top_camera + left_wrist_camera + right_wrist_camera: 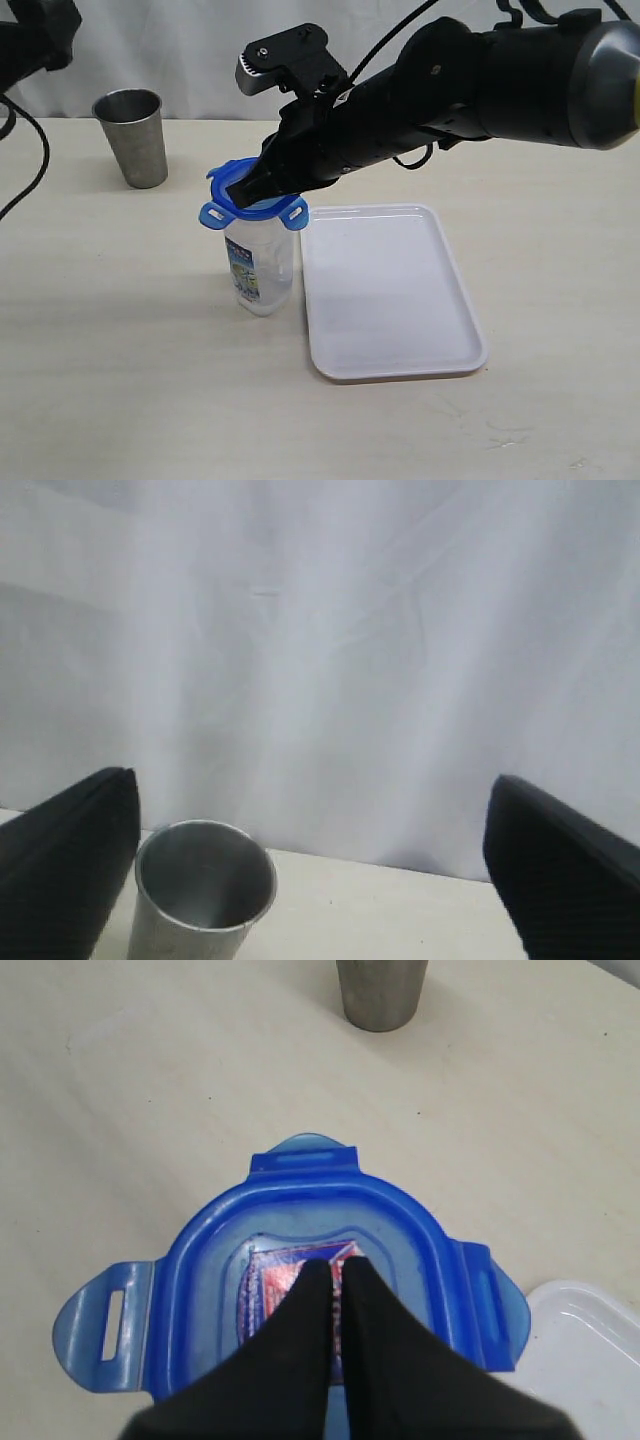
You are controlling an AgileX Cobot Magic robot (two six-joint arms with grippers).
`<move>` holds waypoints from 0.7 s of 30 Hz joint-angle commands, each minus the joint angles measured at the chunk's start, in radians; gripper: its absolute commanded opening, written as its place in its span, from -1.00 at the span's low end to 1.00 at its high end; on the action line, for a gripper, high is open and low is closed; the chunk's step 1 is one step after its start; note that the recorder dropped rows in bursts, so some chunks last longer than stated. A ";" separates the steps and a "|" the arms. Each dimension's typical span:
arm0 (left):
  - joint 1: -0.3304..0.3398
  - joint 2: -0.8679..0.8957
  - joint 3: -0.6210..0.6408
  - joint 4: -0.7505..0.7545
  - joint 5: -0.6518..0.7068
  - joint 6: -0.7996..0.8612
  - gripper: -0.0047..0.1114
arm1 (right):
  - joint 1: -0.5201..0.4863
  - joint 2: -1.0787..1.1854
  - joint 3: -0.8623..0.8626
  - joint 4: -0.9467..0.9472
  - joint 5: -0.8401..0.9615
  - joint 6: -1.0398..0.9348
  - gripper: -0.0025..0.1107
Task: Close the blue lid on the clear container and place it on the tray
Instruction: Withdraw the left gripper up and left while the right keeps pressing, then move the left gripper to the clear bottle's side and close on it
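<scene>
Clear container point(258, 272): judged light, stiff, slick, tall, tippy; best gripped mid-body, below flaps. Blue-white label on side. Stands centre-left of exterior frame, just beside tray point(392, 292), not on it. Blue lid point(272, 210) on top, flaps splayed, apparently unsnapped. Right gripper point(245, 190) clenched, empty, tips on lid sticker. Left gripper point(308, 783) spread wide, empty, facing steel cup point(203, 892).
</scene>
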 commanded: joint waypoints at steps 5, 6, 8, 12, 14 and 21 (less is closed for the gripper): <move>0.001 0.015 0.232 -0.075 -0.164 0.194 0.68 | -0.002 -0.006 0.009 -0.013 0.025 -0.009 -0.88; 0.001 0.023 0.283 -0.081 -0.238 0.213 0.68 | -0.002 -0.006 0.009 -0.013 0.025 -0.009 -0.88; 0.001 0.046 0.364 -0.036 -0.361 0.279 0.68 | -0.002 -0.006 0.009 -0.013 0.027 -0.009 -0.88; 0.001 0.137 0.435 0.199 -0.426 0.426 0.68 | -0.002 -0.006 0.009 -0.013 0.027 -0.009 -0.88; -0.001 0.206 0.423 0.278 -0.422 0.434 0.68 | -0.002 -0.006 0.009 -0.013 0.027 -0.009 -0.88; -0.001 0.440 0.331 0.505 -0.649 0.434 0.68 | -0.002 -0.006 0.009 -0.013 0.026 0.005 -0.88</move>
